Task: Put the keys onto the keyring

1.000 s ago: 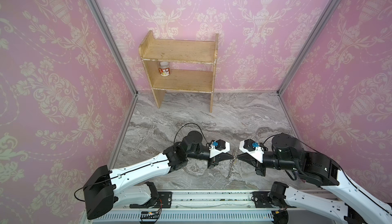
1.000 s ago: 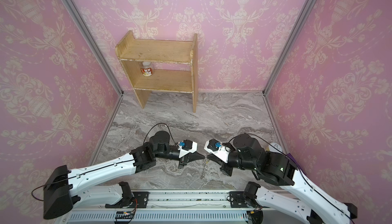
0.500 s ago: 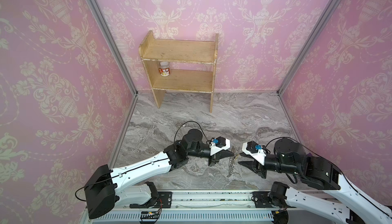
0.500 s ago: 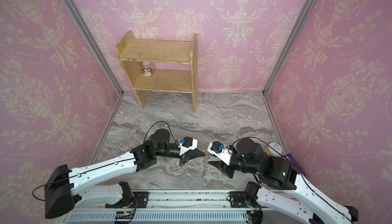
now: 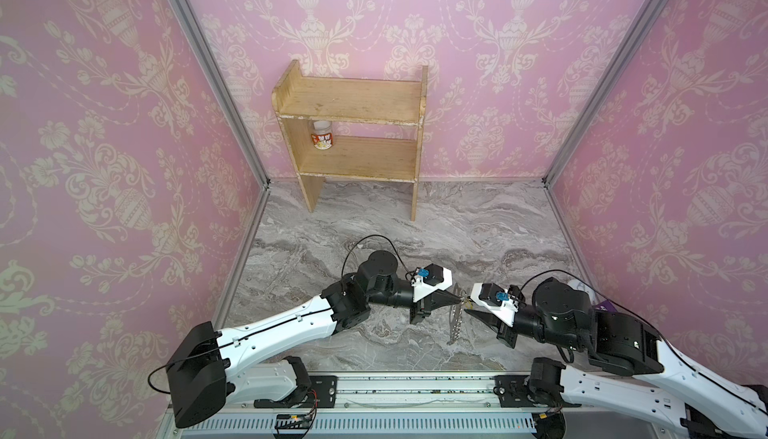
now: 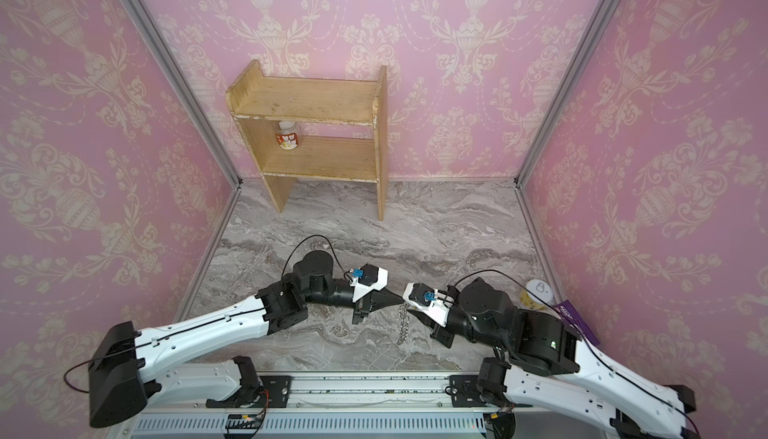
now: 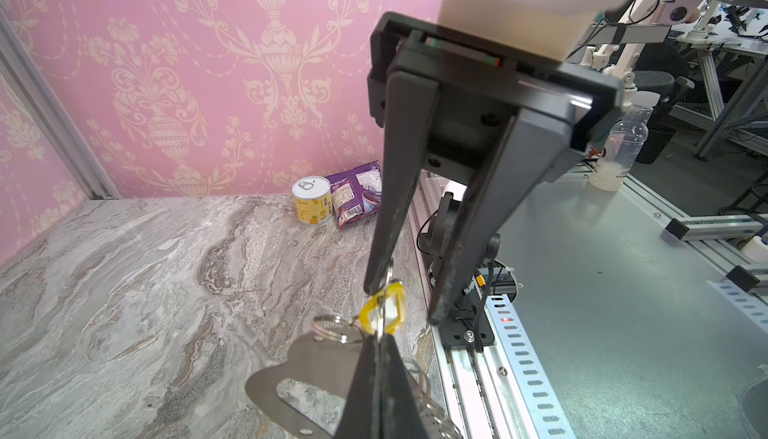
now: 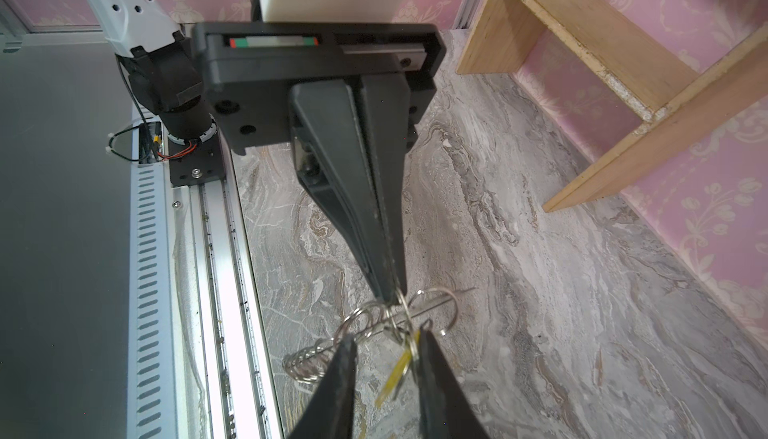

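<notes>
top views: left gripper (image 5: 459, 300) (image 6: 401, 302) pinched shut on keyring (image 5: 456, 320) (image 6: 402, 326), held edge-on above table (image 5: 374, 216); right gripper (image 5: 468, 303) tip to tip with it | left wrist: keyring plate in shut fingers (image 7: 388, 378), yellow key (image 7: 382, 312) at the rings | right wrist: right gripper part open, yellow key hanging loose between its fingers (image 8: 432, 366)

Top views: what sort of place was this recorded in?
Most likely a robot test cell dressed as a room corner: pink wallpaper panels in aluminium posts, a marble-look tabletop with a small wooden shelf. The left wrist view shows a workshop with other rigs beyond.
</notes>
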You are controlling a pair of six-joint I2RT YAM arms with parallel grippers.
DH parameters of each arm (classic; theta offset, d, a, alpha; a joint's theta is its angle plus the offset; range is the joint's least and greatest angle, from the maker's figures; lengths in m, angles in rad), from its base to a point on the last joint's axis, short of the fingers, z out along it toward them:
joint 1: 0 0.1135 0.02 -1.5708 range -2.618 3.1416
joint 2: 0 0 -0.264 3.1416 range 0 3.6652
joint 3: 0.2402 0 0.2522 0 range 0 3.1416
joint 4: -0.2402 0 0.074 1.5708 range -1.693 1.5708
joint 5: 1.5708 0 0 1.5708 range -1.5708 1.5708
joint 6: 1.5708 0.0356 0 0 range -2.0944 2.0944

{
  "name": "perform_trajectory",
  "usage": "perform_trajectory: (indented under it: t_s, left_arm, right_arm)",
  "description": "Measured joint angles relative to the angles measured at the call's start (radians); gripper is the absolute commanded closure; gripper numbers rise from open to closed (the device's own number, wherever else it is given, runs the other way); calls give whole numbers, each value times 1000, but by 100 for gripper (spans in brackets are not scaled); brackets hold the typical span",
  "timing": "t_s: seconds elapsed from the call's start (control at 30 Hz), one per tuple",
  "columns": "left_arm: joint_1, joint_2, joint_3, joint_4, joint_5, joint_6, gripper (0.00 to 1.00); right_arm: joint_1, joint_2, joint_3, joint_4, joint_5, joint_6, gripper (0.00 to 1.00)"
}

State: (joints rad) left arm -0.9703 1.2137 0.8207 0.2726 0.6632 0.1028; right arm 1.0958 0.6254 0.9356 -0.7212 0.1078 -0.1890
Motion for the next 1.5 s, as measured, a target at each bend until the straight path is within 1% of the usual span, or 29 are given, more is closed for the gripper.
perform_trajectory:
  t_s: [0.17, 0.3, 0.6, 1.0, 1.5]
  left_arm:
    - [0, 0, 0, -3, 0, 0, 100]
    - [5, 0, 0, -6, 0, -1, 100]
    - [14, -1, 0, -3, 0, -23, 100]
    - [33, -1, 0, 29, 13, -87, 100]
    - [52, 1, -1, 86, 32, -171, 100]
  right_arm:
    - [9, 0, 0, 3, 39, -6, 94]
    - [13, 0, 1, 3, 50, -6, 100]
    - [13, 11, 8, 1, 55, -6, 100]
    - [26, 22, 14, -2, 69, -7, 100]
    - [48, 24, 17, 3, 129, -15, 100]
